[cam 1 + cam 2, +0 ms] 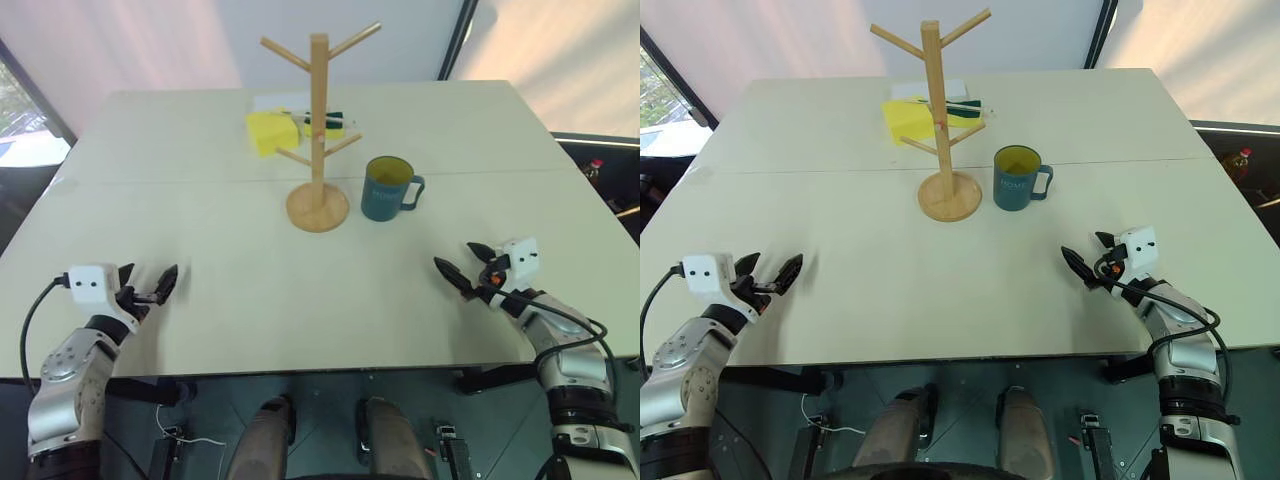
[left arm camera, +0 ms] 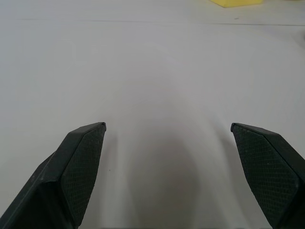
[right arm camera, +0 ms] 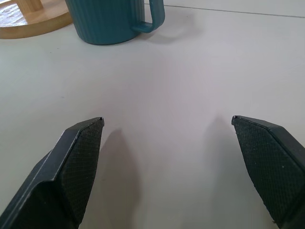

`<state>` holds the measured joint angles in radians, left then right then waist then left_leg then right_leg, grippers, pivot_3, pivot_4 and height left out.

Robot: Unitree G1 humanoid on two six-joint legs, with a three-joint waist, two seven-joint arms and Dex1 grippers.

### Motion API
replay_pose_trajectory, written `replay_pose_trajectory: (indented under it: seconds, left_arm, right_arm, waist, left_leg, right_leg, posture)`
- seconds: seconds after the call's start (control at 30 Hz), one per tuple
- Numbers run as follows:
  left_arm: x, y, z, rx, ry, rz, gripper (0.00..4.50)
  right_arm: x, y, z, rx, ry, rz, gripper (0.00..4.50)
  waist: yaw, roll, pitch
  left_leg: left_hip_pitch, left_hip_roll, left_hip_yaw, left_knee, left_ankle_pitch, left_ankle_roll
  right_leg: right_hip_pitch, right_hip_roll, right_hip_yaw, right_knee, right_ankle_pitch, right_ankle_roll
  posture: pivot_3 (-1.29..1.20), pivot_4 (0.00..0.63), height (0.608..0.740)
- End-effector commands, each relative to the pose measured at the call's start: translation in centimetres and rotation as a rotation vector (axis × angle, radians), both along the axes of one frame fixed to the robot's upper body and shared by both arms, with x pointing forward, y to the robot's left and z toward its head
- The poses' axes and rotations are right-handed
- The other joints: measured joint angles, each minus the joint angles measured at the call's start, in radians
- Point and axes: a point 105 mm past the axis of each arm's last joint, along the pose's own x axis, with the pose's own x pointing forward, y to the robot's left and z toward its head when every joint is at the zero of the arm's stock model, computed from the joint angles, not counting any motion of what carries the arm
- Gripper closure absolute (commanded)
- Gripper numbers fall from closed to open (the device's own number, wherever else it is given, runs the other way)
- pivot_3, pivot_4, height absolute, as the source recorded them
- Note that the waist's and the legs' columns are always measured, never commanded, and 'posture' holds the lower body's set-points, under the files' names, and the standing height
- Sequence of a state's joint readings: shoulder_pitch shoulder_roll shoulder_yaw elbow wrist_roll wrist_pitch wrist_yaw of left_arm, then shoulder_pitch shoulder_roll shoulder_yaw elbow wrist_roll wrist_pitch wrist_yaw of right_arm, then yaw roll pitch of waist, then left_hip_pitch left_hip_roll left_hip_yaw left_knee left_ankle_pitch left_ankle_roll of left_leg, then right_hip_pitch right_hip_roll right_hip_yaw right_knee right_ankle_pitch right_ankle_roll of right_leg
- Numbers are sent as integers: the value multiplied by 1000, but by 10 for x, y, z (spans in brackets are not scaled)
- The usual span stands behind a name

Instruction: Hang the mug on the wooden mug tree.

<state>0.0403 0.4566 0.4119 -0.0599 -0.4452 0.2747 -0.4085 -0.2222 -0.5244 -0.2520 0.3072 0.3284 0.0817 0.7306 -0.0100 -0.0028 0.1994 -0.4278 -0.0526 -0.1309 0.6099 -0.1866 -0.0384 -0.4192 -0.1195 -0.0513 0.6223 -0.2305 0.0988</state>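
Nearest the camera: left gripper (image 1: 150,285) and right gripper (image 1: 462,263), both spread wide and empty, poised just above the near part of the table (image 1: 250,300), well apart. Further back, the mug (image 1: 388,188), upright, yellow interior with no visible contents, handle toward the robot's right, just beside the wooden mug tree (image 1: 318,120). Pegs bare. Behind the stand, a yellow cloth (image 1: 270,130).
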Motion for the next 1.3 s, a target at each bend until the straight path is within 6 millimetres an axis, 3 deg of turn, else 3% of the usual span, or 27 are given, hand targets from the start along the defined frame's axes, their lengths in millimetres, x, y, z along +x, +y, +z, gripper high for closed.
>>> replay_pose_trajectory:
  seconds: [0.03,0.2,0.37,0.47,0.5,0.67,0.87,1.1,1.3]
  left_arm:
    - [-1,2,14,19,-50,10,0]
    - [1,-2,14,-11,-53,-8,0]
    - [4,-22,21,-7,-73,-101,0]
    - [4,-47,34,-7,-130,-220,0]
    - [3,-68,39,0,-151,-313,0]
    - [-4,-131,60,-27,-197,-605,0]
    - [-19,-190,70,43,-194,-914,0]
    - [-21,-207,78,67,-226,-973,0]
    - [-22,-208,81,71,-237,-977,0]
  right_arm:
    - [2,-3,12,-8,-46,-8,41]
    - [4,-4,12,-10,-37,-23,41]
    - [6,-4,13,-32,-48,-45,41]
    - [11,-2,16,-29,-69,-69,41]
    - [16,0,18,-29,-74,-91,41]
    - [36,12,23,-72,-114,-156,41]
    - [60,22,37,-44,-180,-235,41]
    - [74,30,41,-45,-199,-238,41]
    - [81,38,44,-41,-215,-212,41]
  waist:
    - [0,0,0]
    - [0,0,0]
    - [0,0,0]
    - [0,0,0]
    - [0,0,0]
    - [-1,0,0]
    - [-3,1,0]
    - [-3,1,0]
    - [-6,1,0]
  left_leg:
    - [0,0,0,0,0,0]
    - [0,0,0,0,0,0]
    - [0,0,0,0,0,0]
    - [0,0,0,0,0,0]
    - [0,0,0,0,0,0]
    - [0,0,2,0,1,2]
    - [1,-1,4,0,2,2]
    - [1,-1,6,0,2,3]
    - [3,-1,8,1,2,3]
  right_leg:
    - [0,0,0,0,0,0]
    - [0,0,0,0,0,0]
    - [0,0,0,-1,0,0]
    - [1,0,0,-1,0,0]
    - [1,0,0,-1,0,0]
    - [1,0,2,-1,1,0]
    - [0,1,3,-1,3,-3]
    - [0,2,6,-1,4,-1]
    - [0,2,9,1,4,1]
  posture:
    - [0,150,740]
    - [0,150,740]
    - [0,150,740]
    - [0,150,740]
    - [0,150,740]
    - [0,150,740]
    - [0,150,740]
    - [0,150,740]
    - [0,150,740]
